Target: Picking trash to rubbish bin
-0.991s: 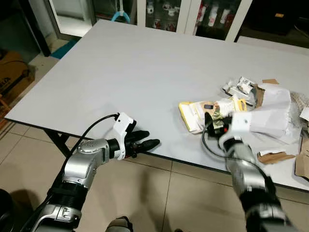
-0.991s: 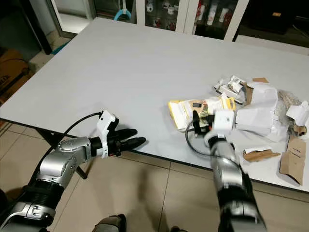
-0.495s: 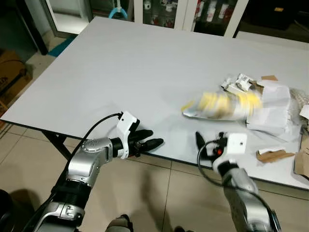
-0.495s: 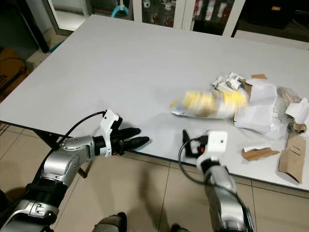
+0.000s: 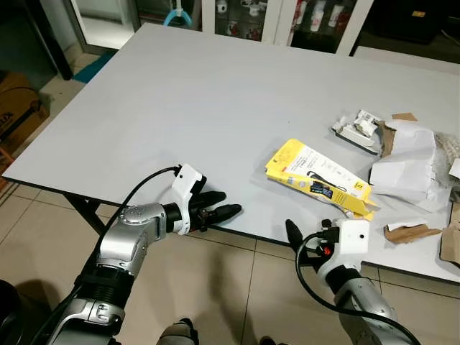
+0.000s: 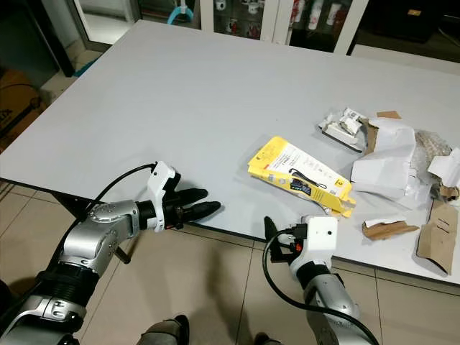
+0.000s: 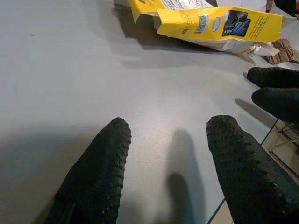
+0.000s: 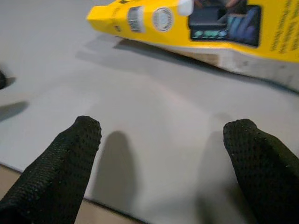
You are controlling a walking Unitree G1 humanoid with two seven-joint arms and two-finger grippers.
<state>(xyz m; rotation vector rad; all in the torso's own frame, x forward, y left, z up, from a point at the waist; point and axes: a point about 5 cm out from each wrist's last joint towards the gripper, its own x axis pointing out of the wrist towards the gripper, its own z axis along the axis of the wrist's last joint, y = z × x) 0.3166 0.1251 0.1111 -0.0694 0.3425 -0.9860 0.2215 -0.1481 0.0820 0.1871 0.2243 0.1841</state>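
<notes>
Nearest you, both claws sit at the near table (image 5: 180, 100) edge. Your right gripper (image 8: 161, 154) has its rubbery, dimpled black fingers spread wide over bare tabletop, holding nothing. Your left gripper (image 7: 170, 161) is likewise parted and empty, fingertips just over the edge.

Just beyond the right gripper lies the yellow package (image 5: 318, 177), flat on the smooth grey matte surface, a long thin card-and-plastic retail pack with a white printed face. Judgement: light, fairly stiff along its length, glossy and likely slippery, crushable where it is hollow. Take it across the narrow width near the yellow end facing you.

Farther right: crumpled white paper (image 5: 406, 167), torn brown cardboard scraps (image 5: 406, 231), a small opened box (image 5: 358, 129). All look light and soft.
</notes>
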